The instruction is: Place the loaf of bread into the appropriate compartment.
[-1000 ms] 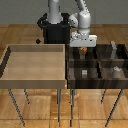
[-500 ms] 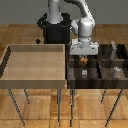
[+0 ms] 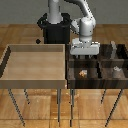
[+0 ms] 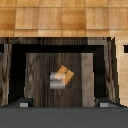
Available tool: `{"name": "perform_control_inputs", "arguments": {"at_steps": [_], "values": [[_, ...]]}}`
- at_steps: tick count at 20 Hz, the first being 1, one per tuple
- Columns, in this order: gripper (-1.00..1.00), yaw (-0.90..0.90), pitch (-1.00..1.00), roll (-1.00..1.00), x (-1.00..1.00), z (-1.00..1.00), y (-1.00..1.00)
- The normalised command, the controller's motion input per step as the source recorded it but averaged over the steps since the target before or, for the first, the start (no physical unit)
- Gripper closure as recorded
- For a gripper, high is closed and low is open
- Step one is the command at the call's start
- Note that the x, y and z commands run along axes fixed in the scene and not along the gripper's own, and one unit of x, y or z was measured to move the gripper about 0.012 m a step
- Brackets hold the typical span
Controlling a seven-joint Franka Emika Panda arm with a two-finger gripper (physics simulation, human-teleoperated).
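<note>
The loaf of bread [image 3: 82,73] lies on the floor of the compartment [image 3: 74,79] nearest the tan tray [image 3: 34,80]. The gripper [image 3: 83,57] hangs above it, empty, its fingers [image 4: 21,103] spread apart. No readable writing shows anywhere

small brown loaf of bread [image 3: 82,73], lying skewed inside dark wooden compartment [image 3: 74,75]

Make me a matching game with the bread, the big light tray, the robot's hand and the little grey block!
Things:
1. loaf of bread
2. light tan tray
3. hand
4. small grey block

Places:
A. above the dark divided box, holding nothing
B. on the exterior view's left
C. on a compartment floor under the hand
D. in a cell at the exterior view's right

Pairs: 1-C, 2-B, 3-A, 4-D
</note>
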Motion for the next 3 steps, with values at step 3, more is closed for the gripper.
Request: {"name": "perform_control_inputs", "arguments": {"at_steps": [3], "values": [[-1.0,0.0,0.0,0.0,0.0,0.0,0.0]]}}
